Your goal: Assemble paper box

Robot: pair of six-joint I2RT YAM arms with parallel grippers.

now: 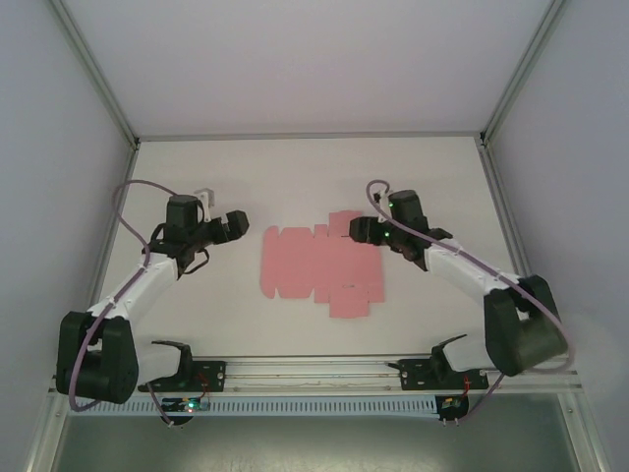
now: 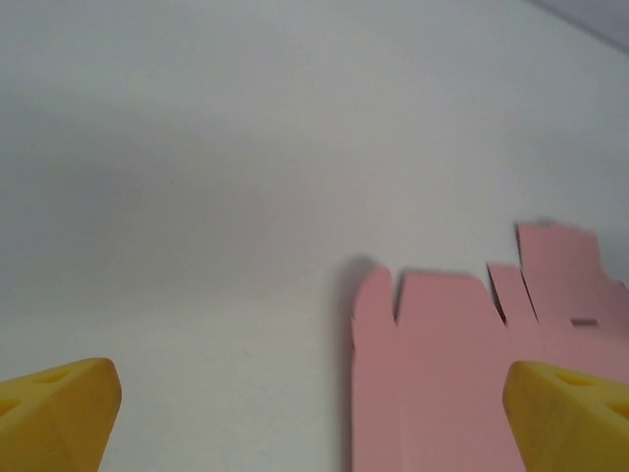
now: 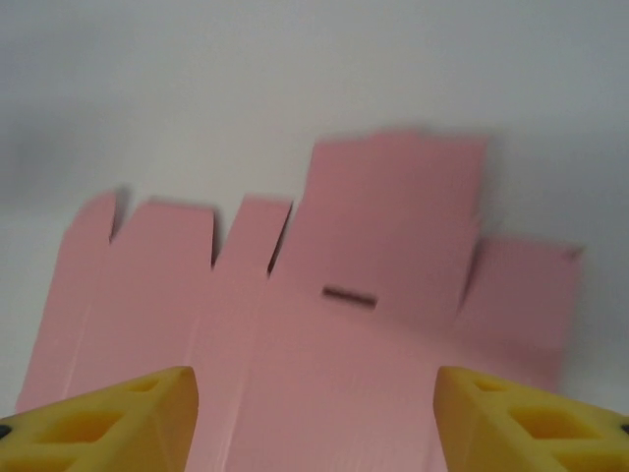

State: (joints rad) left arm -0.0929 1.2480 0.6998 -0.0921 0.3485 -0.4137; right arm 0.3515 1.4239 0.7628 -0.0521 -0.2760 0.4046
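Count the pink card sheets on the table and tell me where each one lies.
1. The paper box lies as a single flat, unfolded sheet at the middle of the table. A second sheet stacked exactly under it could not be seen.

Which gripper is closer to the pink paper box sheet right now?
Right. The right gripper hangs over the right side of the paper box; the left gripper sits off its left edge, with bare table between.

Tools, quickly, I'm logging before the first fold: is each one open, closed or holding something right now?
Left tool: open, holding nothing.
Right tool: open over the paper box, holding nothing.
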